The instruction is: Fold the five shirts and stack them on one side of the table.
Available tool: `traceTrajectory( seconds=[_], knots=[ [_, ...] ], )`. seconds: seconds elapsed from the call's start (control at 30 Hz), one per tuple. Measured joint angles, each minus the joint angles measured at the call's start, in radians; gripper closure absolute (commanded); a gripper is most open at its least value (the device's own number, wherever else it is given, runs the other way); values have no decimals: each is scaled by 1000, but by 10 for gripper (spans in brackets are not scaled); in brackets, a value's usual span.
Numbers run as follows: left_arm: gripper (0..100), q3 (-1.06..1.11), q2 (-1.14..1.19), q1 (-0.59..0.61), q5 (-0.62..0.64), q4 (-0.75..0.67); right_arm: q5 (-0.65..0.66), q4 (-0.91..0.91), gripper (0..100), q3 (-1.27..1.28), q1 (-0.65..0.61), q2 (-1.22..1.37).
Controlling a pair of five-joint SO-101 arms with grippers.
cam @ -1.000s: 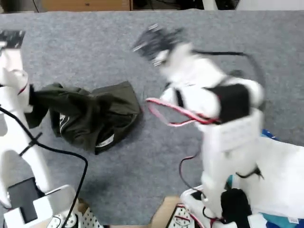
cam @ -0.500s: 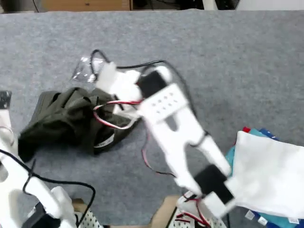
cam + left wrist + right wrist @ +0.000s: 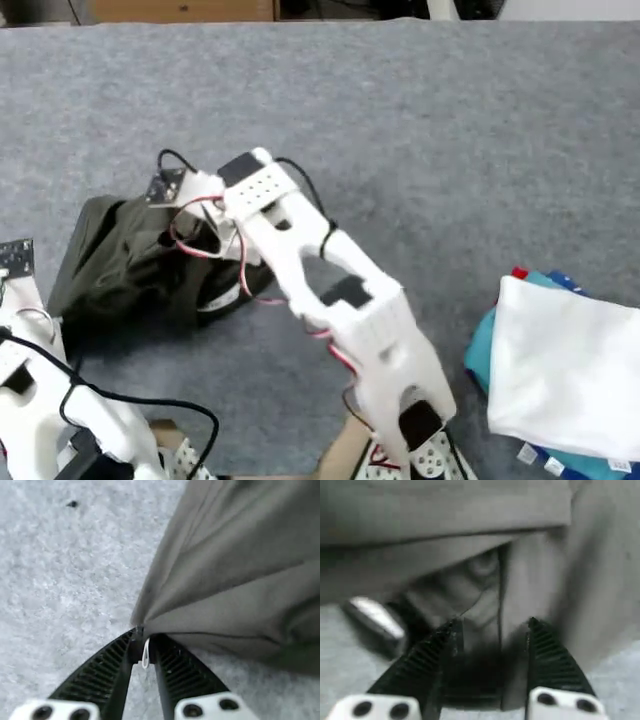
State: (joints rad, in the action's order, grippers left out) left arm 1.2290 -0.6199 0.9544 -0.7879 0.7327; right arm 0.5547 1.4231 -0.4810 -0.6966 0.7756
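Left tool (image 3: 144, 636) clamped on a corner of the dark shirt (image 3: 120, 265), which lies crumpled at the left side of the desk (image 3: 450, 140). Right tool (image 3: 492, 624) gapes over its folds. If we pull unevenly, we judge the corner may slip free or the cloth bunch further.

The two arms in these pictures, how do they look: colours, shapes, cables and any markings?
Both are white plastic with black motor blocks. The right arm carries a plate of small holes, red and white wires and a black cable; the left arm trails a black lead. The left gripper and right gripper have black ribbed jaws on white bases.
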Motion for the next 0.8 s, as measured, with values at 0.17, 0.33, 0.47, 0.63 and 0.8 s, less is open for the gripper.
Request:
traceTrajectory(
  seconds=[0.17,0.33,0.47,0.63,0.8],
  knots=[
    [981,40,-14,6,15,-48,2,114,987,-236,54,149],
    [981,40,-14,8,17,-51,3,259,995,-404,124,226],
    [981,38,-14,8,15,-34,54,336,995,-503,212,227],
    [981,-48,-14,3,-41,152,100,341,995,-523,344,224],
    [981,-112,-14,-48,-141,313,192,341,995,-485,491,161]
  ],
)
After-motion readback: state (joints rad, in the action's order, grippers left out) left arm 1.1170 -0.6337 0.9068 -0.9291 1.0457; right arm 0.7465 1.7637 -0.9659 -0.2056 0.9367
